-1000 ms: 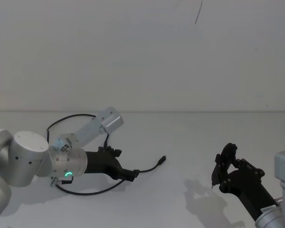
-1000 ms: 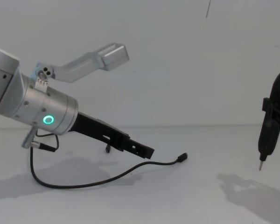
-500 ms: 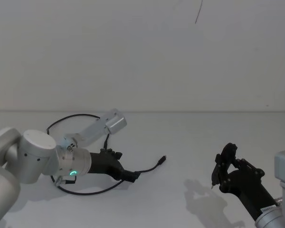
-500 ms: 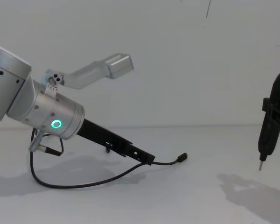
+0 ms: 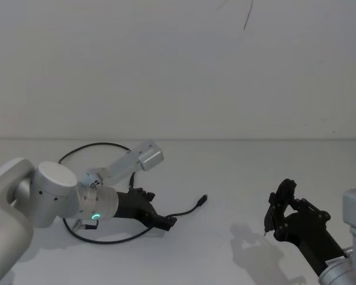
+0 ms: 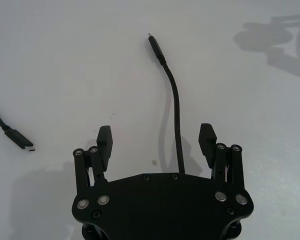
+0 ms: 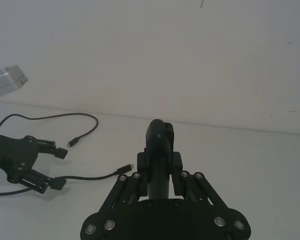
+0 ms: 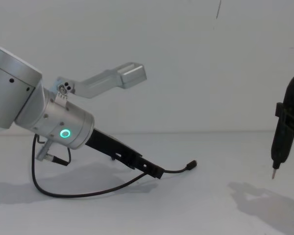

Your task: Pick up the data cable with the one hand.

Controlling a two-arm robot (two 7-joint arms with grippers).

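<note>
Between the left gripper's (image 6: 155, 130) parted fingers (image 6: 104, 142) curves a thin black data cable (image 6: 178, 120).

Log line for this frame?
left gripper: open, straddling data cable | data cable: not lifted | right gripper: parked at right

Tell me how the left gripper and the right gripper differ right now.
The left gripper has its jaws spread wide, with the data cable running between them ungripped; the right gripper has its jaws drawn together. The left gripper tilts down to the table at the cable; the right gripper hangs above the table, far from the cable. Both are black.
</note>
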